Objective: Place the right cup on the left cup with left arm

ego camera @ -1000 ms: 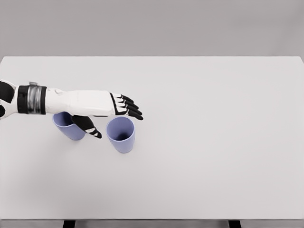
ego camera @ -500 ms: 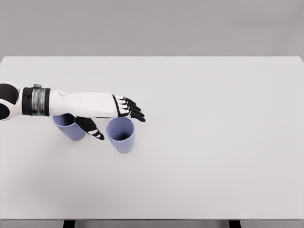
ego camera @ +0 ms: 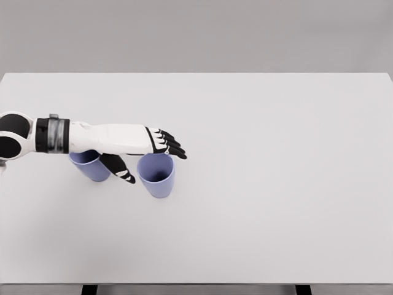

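On the table [ego camera: 276, 184], left of centre: two upright lavender cups, near each other but apart.
Right cup [ego camera: 156, 175]: stands open-mouthed, axis vertical, just below and ahead of the left hand [ego camera: 150, 147].
Left cup [ego camera: 91, 166]: partly hidden under the forearm.
Left hand: fingers spread, holding nothing; thumb hangs between the cups, seemingly not touching either.
Right arm: out of view.
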`<control>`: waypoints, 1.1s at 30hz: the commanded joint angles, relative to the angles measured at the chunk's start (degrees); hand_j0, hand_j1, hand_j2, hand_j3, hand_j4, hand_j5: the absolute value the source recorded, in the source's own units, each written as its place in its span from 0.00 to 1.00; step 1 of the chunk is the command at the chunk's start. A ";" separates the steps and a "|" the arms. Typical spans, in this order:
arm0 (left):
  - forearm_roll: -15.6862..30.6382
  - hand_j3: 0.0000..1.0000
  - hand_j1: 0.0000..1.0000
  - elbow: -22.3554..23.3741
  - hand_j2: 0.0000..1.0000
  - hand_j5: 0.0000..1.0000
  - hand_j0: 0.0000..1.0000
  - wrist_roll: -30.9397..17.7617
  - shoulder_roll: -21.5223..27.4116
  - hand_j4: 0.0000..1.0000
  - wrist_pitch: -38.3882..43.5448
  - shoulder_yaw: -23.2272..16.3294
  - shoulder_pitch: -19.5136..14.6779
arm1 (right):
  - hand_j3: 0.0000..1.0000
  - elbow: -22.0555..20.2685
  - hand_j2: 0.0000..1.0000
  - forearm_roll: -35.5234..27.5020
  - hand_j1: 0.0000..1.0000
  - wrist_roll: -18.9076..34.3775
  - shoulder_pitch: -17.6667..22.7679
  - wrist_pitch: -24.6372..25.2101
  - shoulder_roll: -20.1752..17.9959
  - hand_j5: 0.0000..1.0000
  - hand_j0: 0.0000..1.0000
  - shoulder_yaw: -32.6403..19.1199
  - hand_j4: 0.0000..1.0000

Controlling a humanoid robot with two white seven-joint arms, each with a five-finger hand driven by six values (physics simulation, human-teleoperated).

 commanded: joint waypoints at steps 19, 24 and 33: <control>-1.04 1.00 1.00 2.33 1.00 1.00 1.00 0.03 -1.92 1.00 0.15 0.06 0.00 | 1.00 0.01 1.00 0.07 1.00 0.02 0.00 -0.03 0.00 1.00 1.00 -0.01 1.00; -1.48 1.00 1.00 2.51 1.00 1.00 1.00 0.56 -2.10 1.00 0.15 0.06 1.14 | 1.00 0.01 1.00 0.07 1.00 0.02 0.00 -0.03 0.00 1.00 1.00 -0.01 1.00; -2.44 1.00 1.00 3.56 1.00 1.00 1.00 0.65 -2.80 1.00 0.15 -0.11 1.58 | 1.00 0.01 1.00 0.07 1.00 0.02 0.00 -0.03 0.00 1.00 1.00 -0.01 1.00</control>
